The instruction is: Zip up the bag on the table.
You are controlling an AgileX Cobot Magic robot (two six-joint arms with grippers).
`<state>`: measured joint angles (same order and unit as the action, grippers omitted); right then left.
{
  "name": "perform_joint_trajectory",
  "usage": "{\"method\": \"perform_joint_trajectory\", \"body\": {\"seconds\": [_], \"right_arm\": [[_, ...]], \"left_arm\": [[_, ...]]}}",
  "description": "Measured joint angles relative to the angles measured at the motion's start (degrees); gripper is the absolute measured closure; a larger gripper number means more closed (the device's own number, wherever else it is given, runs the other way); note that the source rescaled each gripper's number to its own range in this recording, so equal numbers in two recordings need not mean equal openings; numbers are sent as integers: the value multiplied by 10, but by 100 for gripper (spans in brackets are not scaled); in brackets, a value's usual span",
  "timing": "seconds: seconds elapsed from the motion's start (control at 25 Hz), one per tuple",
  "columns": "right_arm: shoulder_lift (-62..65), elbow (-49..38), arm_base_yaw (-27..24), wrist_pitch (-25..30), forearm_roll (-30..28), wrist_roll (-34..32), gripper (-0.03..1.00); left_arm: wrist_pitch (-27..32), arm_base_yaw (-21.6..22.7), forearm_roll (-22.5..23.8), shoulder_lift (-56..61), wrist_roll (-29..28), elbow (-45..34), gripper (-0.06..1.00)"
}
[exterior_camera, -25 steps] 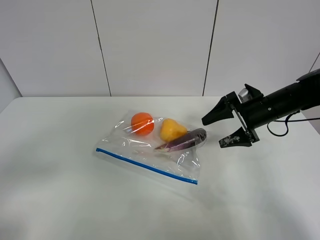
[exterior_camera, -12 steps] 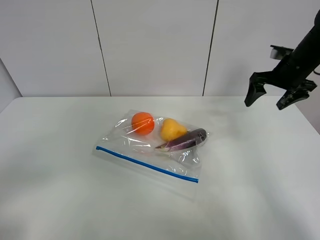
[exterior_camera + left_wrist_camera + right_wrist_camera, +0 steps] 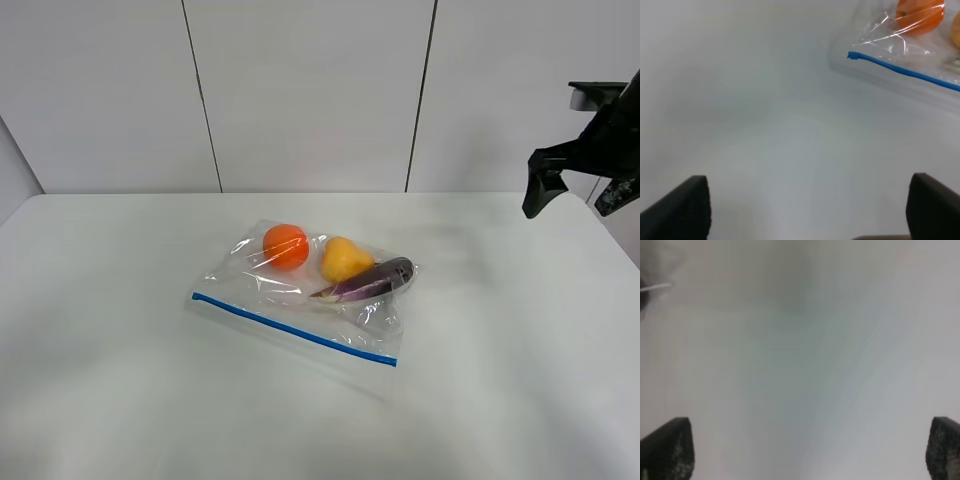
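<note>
The bag (image 3: 305, 290) is lying mid-counter (image 3: 120, 400), blue zipper strip (image 3: 295, 329) facing the near edge, and nothing is touching it; whether that seal is already pressed shut is hard to judge. The right end effector (image 3: 585, 190) is hanging high, well apart, jaws spread, partly cut off. The left end effector (image 3: 805, 205) is showing only wide-apart fingertips well away from the bag, gripping nothing.
</note>
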<state>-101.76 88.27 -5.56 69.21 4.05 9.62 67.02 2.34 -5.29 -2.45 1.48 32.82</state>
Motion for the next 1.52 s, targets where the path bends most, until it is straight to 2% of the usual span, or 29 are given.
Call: {"method": "perform_joint_trajectory", "body": {"seconds": [0.64, 0.8, 0.92, 1.12, 1.36, 1.52], "right_arm": [[371, -374, 0, 0, -4, -20, -3], [501, -481, 0, -27, -4, -24, -3], [650, -580, 0, -79, -4, -25, -3], [781, -595, 0, -103, -6, -26, -3], [928, -595, 1, -104, -1, -26, -3], [985, -596, 26, -104, 2, -26, -3]], "left_arm": [[1, 0, 11, 27, -15, -1, -5], [1, 0, 11, 27, -15, -1, -5], [1, 0, 11, 27, -15, -1, -5], [1, 0, 11, 27, -15, -1, -5], [1, 0, 11, 27, -15, -1, -5], [1, 0, 11, 27, -15, -1, -5]]}}
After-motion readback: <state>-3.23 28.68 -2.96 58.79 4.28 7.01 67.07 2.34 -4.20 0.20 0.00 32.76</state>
